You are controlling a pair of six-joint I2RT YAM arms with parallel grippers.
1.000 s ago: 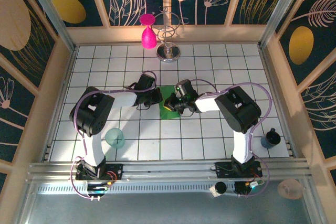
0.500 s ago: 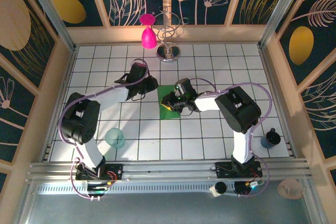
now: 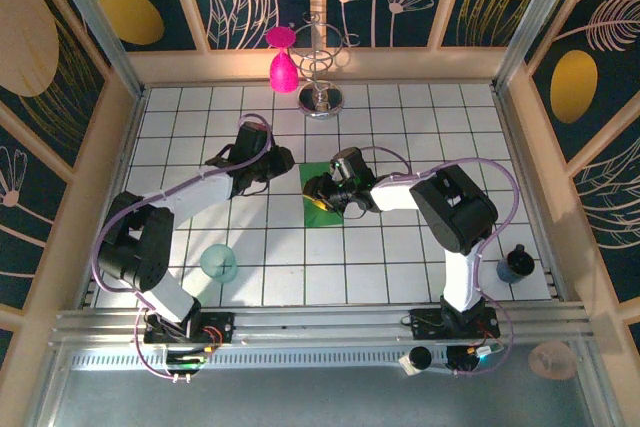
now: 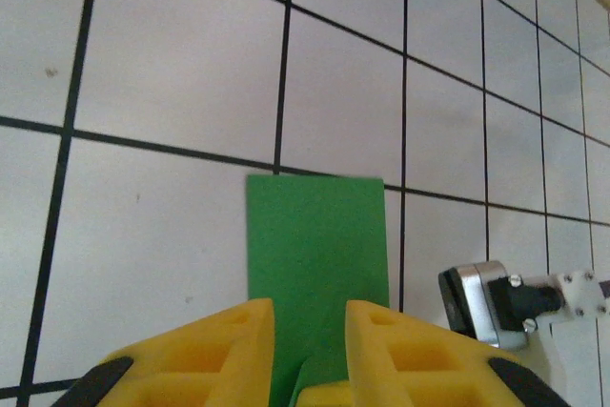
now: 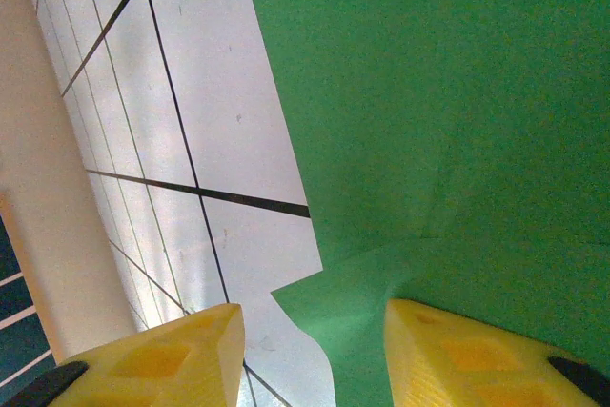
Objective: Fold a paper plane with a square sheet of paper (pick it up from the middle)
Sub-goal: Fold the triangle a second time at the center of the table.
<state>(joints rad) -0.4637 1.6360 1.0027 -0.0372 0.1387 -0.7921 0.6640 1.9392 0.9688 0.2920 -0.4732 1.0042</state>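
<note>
Right end effector (image 5: 310, 316): its fingers are now half open and closing, gripping nothing, with a raised flap of the sheet lying between them.
Square sheet of paper (image 4: 316, 235): it is lying folded narrow on the counter (image 3: 420, 127), mid-tiles.
Left end effector (image 4: 310, 307): its fingers are closing, gripping nothing, and it is drawing back toward its own side.
Meaning: you are likely seeing one crease finishing, with more folds waiting.

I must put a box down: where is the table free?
Free: the far-right tiles between the right arm and the wall; the near row between teal cup and right arm. Crowded: centre, left gripper and right gripper at the green paper.
</note>
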